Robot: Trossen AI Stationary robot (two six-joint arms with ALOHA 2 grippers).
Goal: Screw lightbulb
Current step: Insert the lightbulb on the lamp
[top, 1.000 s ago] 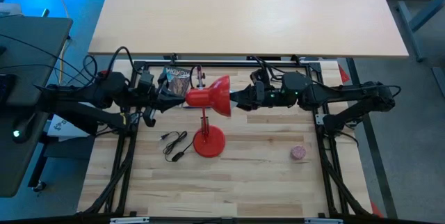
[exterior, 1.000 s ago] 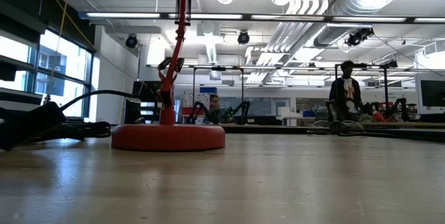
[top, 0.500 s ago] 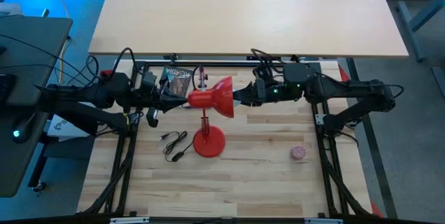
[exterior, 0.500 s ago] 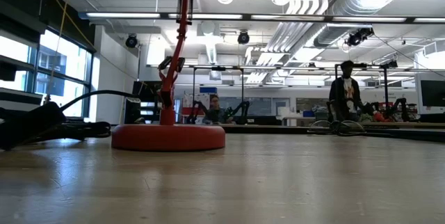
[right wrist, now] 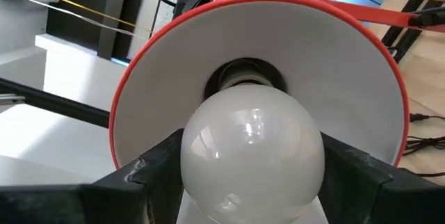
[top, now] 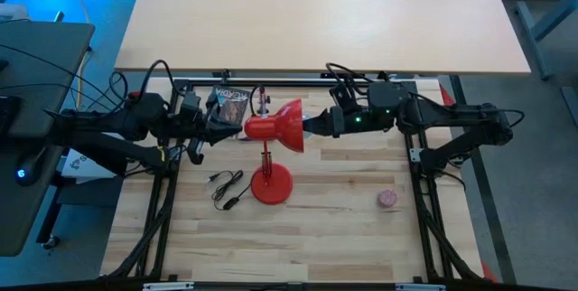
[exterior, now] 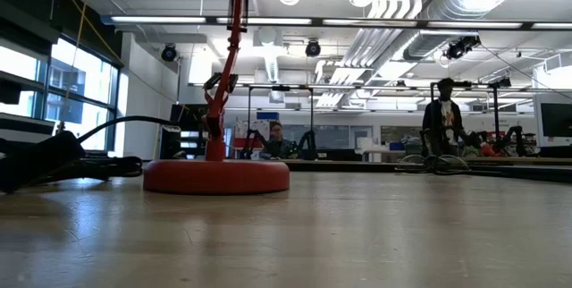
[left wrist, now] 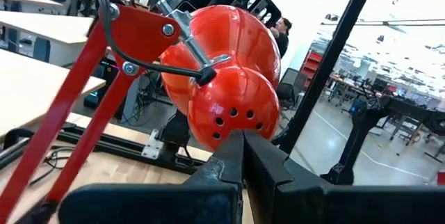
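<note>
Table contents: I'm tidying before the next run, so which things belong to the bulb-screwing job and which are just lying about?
In use:
lightbulb
red lamp
right tool, gripping the bulb
left tool, shut behind the shade

Lying about:
pink ball
black cable

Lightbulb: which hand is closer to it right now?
Right. The right hand grips the lightbulb at the red lamp shade's open mouth; the shut left hand sits behind the shade.

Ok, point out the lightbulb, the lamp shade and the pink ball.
lightbulb (right wrist: 252,151): right wrist view, middle of its glass.
lamp shade (right wrist: 348,78): right wrist view, white inner wall.
pink ball (top: 388,199): high view, its top.
</note>
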